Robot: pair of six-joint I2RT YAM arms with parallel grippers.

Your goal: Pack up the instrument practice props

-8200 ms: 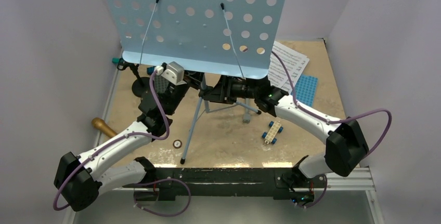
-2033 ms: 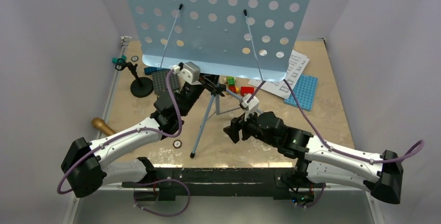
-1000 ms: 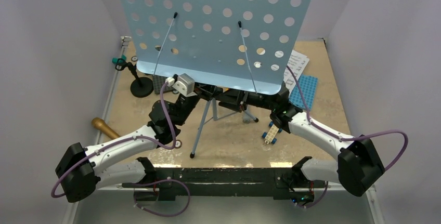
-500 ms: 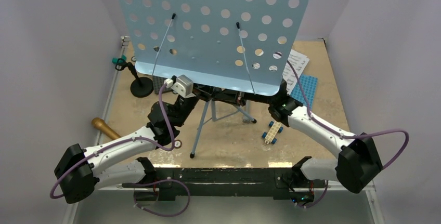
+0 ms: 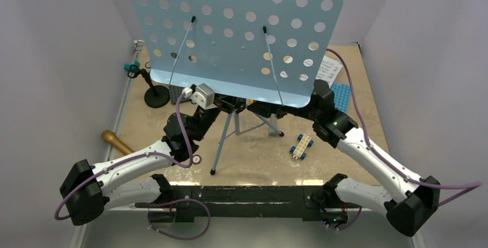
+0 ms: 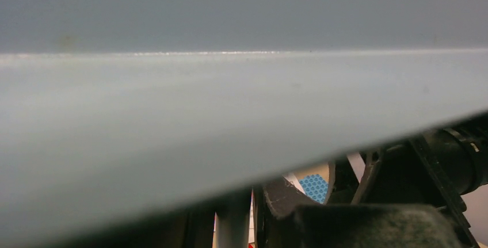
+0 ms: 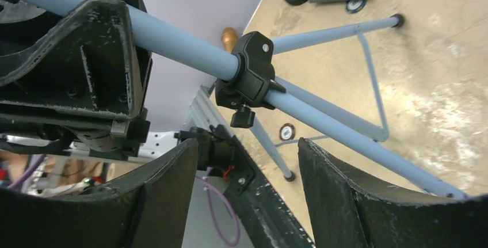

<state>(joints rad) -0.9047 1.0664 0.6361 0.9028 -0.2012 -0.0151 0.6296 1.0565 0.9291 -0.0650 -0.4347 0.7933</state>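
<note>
The light-blue perforated music stand [image 5: 230,29] stands upright at mid-table on its tripod legs [image 5: 221,144]. My left gripper [image 5: 228,106] is under the desk, shut on the stand's pole [image 7: 172,35]. In the left wrist view the desk's underside fills the picture. My right gripper [image 7: 247,161] is open, a little short of the pole's black clamp [image 7: 250,78], with nothing between its fingers. White sheet-music pages [image 5: 329,69] lie at the back right. The gold-brown microphone [image 5: 115,140] lies at the left edge. The black round-base mic stand [image 5: 155,95] stands at the back left.
A blue studded baseplate [image 5: 340,95] lies beside the pages. A grey baseplate [image 5: 174,94] sits by the mic stand. A small toy brick car [image 5: 301,145] rests in front of the right arm. A small round disc [image 5: 197,159] lies near the left forearm.
The right arm has swung its elbow out to the lower right and its wrist has drawn back to the right from the pole. The left arm and the stand have moved a little to the right.
</note>
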